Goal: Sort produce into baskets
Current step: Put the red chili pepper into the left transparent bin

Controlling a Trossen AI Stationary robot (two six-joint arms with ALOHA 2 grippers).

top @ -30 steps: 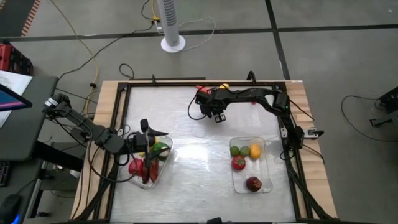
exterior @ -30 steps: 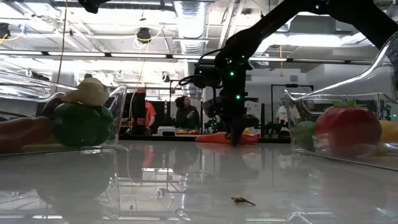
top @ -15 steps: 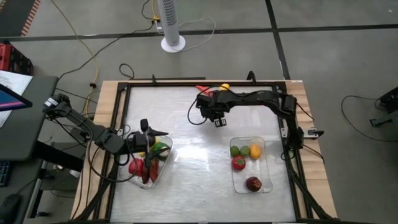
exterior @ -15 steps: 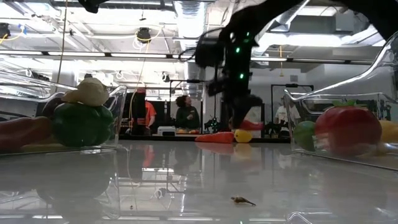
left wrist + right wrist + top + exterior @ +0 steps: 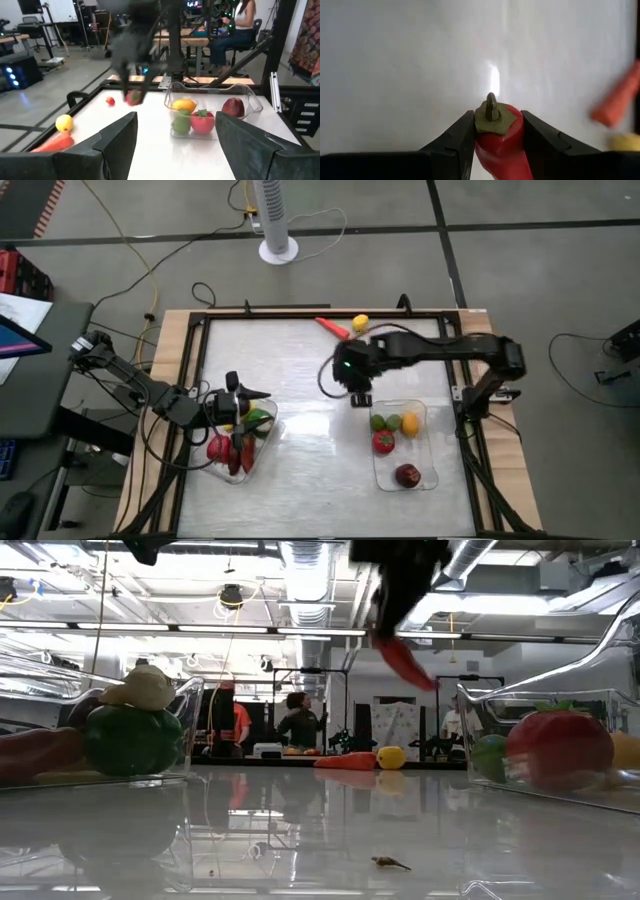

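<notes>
desk (image 5: 310,430): white glossy top in a black frame, carrying both trays and the loose produce.
right arm: reaches across the far half of the desk from the right side, its wrist near the middle.
left arm: lies along the left edge of the desk, its wrist over the left tray.
left tray (image 5: 262,452): clear, at the left side of the desk; holds red and green pieces, among them a green pepper (image 5: 130,740) with a pale garlic-like piece (image 5: 145,688) on top.
right tray (image 5: 432,445): clear, at the right side; holds a green piece, a lime-coloured piece, an orange-coloured fruit (image 5: 410,422), a red tomato (image 5: 383,442) and a dark red apple (image 5: 407,475).
right end effector (image 5: 356,375): raised above the desk just beyond the far left corner of the right tray, closed around a red chili pepper (image 5: 501,137), green stem cap pointing outward between the fingers.
left end effector (image 5: 243,402): over the left tray, fingers spread apart with nothing between them.
carrot (image 5: 333,327): orange, lying at the far edge of the desk, well apart from both trays.
small yellow fruit (image 5: 360,322): just beside the carrot at the far edge.
in the way: nothing lies on the desk between the held chili and the trays.
background: people at benches behind the desk in the low view.
</notes>
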